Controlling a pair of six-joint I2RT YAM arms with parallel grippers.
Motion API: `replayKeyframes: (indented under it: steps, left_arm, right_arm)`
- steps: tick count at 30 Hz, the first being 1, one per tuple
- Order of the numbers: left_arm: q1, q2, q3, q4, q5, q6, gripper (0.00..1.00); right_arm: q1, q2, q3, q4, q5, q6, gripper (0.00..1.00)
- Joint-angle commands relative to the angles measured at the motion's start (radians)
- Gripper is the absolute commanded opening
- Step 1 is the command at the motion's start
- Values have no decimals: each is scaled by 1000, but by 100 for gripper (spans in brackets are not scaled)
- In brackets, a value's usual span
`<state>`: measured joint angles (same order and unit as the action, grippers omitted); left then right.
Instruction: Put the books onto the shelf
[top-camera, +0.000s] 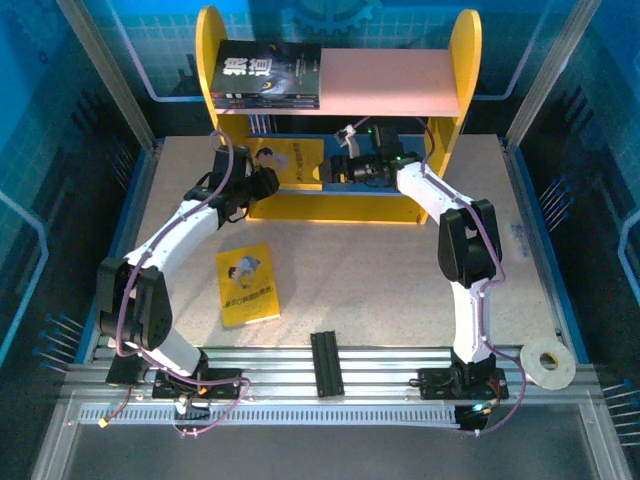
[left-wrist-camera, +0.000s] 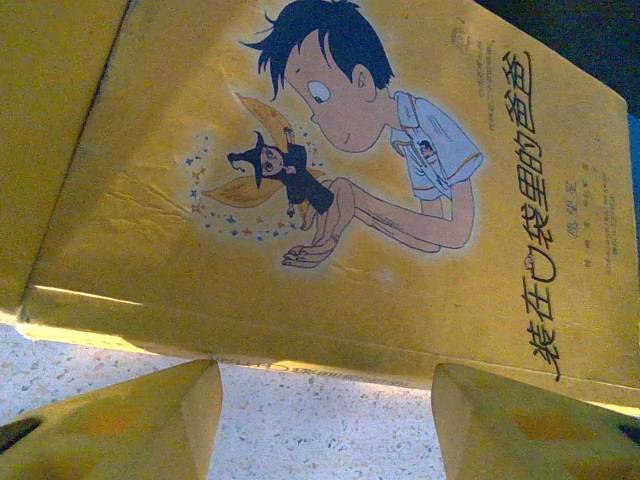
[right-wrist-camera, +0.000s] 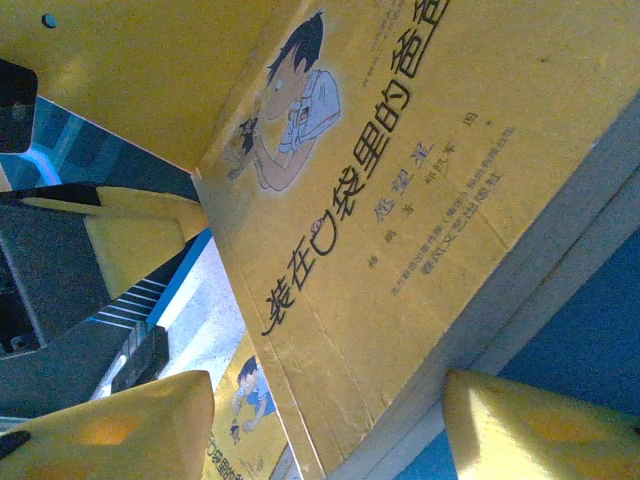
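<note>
A yellow book (top-camera: 292, 163) lies flat on the shelf (top-camera: 211, 55)'s lower board; left gripper (left-wrist-camera: 322, 385) and right gripper (right-wrist-camera: 325, 400) flank its side edges, claws half-spread, seemingly clamping nothing.

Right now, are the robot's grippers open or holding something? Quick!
Left gripper: open, yellow book just ahead, not held.
Right gripper: open beside that yellow book, not holding it.

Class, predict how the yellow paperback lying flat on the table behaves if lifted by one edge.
The yellow paperback looks thin, so probably sags and weighs little. Flat on the table, its edge may be hard to catch.
</note>
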<state>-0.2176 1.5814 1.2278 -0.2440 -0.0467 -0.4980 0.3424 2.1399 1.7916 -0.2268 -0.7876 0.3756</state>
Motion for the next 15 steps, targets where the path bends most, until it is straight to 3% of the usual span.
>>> replayKeyframes:
  steps: [1,15]
  left_arm:
    - [17,20,46,23,18,9,59]
    - [20,33,50,28,19,9,58]
  right_arm:
    - [15,33,40,-48,-1,-15,63]
    - [22,40,54,-66,4,-24,63]
